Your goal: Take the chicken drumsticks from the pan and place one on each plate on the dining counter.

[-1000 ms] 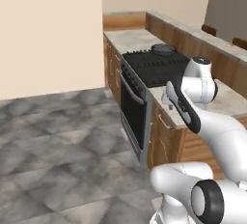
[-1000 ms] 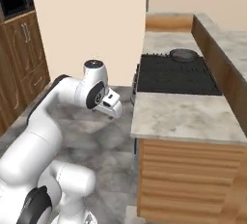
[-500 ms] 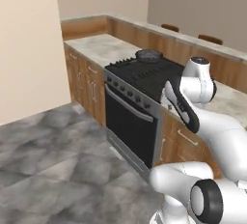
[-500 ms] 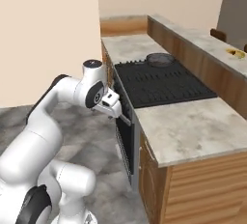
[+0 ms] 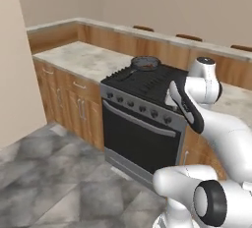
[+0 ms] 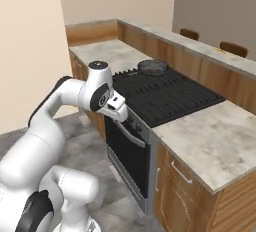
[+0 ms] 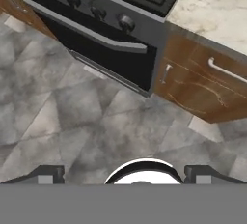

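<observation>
Round dark grey frying pan is sitting on the black stove's far-left burner, well apart from the released, empty-jawed gripper pointing floorward.

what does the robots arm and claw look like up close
The arm is glossy white with rounded, bulbous segments and dark grey rings at its joints. No cables show, but small light markings do. The claw ends in two small, blocky dark grey finger tips.

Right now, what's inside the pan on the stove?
The pan sits on a rear burner of the stove. Reddish-brown meat shows inside it, presumably the chicken drumsticks. From here they blur into one patch, so I cannot count them; the pan's rim hides its floor.
</observation>
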